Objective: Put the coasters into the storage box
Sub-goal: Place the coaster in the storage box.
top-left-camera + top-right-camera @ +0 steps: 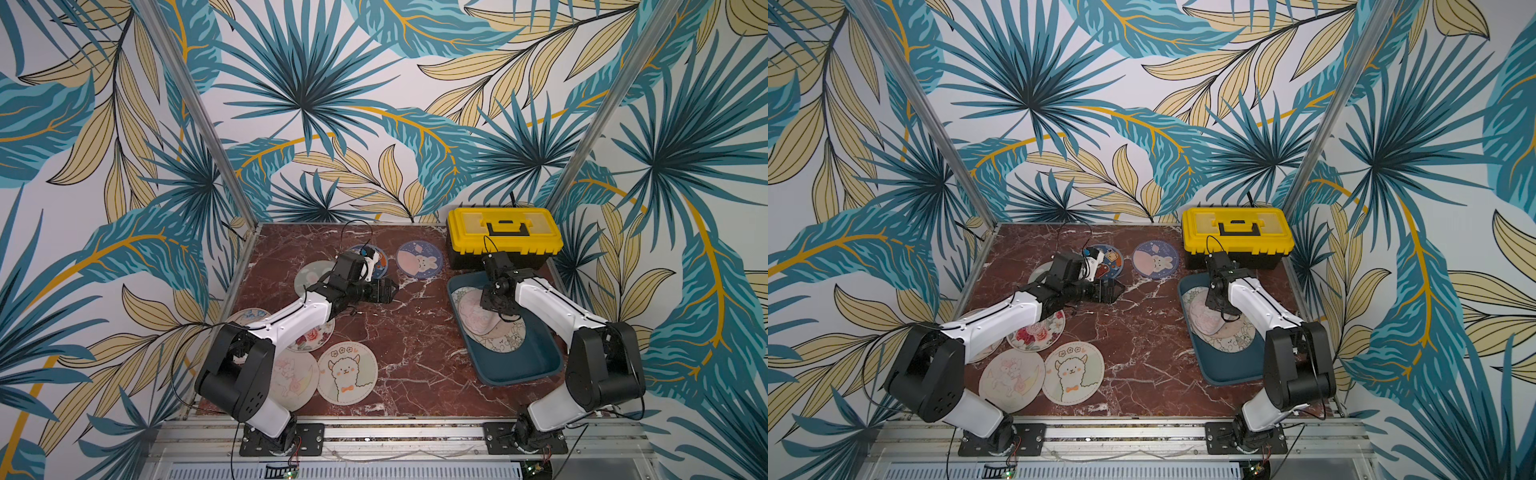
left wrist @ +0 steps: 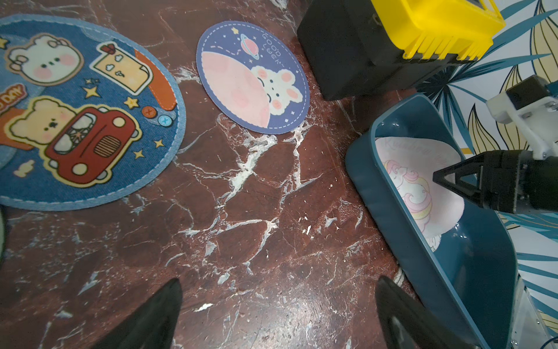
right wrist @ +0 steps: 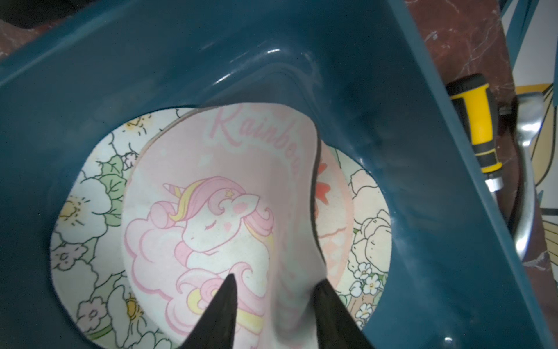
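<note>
Right claw [image 3: 276, 278] is down inside the storage box [image 1: 519, 372]. Its fingers are partly apart and straddle a raised fold of the unicorn coaster [image 3: 205, 211]. The gap looks too wide for a pinch on a disc this thin, so I judge it a release and not a grip. The unicorn coaster lies buckled, one edge curled up off the stack, probably because it landed off-centre on the floral coaster [image 3: 90, 211] below. A third, peach one peeks out between them.

Left claw [image 2: 280, 279] hangs over bare tabletop [image 1: 415, 332], fingers wide apart and holding nothing. It points toward the bunny coaster [image 2: 253, 78] and the bear-car coaster [image 2: 81, 111], likely lining up its next pick.

Other coasters lie flat near the left arm's base, among them the alpaca coaster [image 1: 347, 372] and the rose coaster [image 1: 1036, 334]. The box sits just in front of the yellow toolbox [image 1: 505, 232].
</note>
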Tool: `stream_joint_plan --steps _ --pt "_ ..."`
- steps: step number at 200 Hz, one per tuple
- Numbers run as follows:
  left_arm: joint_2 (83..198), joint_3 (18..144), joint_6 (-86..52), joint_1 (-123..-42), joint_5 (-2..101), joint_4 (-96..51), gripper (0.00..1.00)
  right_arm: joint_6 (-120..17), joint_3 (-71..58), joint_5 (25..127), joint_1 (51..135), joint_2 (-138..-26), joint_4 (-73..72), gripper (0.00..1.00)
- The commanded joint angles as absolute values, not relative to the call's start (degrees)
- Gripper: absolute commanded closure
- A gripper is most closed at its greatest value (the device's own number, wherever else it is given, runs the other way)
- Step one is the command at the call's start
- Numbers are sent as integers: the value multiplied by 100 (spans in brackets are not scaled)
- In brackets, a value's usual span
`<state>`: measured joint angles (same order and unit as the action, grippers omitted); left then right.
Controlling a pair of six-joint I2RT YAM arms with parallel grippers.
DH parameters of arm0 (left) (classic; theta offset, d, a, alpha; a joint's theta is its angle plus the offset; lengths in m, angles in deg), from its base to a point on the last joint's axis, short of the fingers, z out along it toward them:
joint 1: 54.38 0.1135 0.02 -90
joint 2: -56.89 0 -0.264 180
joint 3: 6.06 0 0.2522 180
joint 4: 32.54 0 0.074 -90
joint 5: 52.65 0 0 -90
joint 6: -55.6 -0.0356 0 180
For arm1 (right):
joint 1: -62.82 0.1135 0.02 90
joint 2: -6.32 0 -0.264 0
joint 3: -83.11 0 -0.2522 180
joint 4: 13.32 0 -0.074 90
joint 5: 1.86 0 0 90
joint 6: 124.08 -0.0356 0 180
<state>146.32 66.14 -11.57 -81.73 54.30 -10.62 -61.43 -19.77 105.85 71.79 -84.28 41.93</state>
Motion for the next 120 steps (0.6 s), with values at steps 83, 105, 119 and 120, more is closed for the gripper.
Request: stream_joint_plan --steps 83,105,119,120 --pt "14713 6861 -1225 -8194 5323 -1192 0 -6099 -1568 9913 7196 -8150 4438 32" --pt "14739 6880 -1251 -8190 5279 -1189 0 -6062 -1542 9769 7238 -8049 4403 31" --pt "14750 6904 -1260 -8187 5243 -1187 0 -6037 -1499 9769 7277 -7998 4415 31" --pt "14750 6905 -1260 -8192 5231 -1190 0 -6032 -1491 9771 7280 -7994 4418 31"
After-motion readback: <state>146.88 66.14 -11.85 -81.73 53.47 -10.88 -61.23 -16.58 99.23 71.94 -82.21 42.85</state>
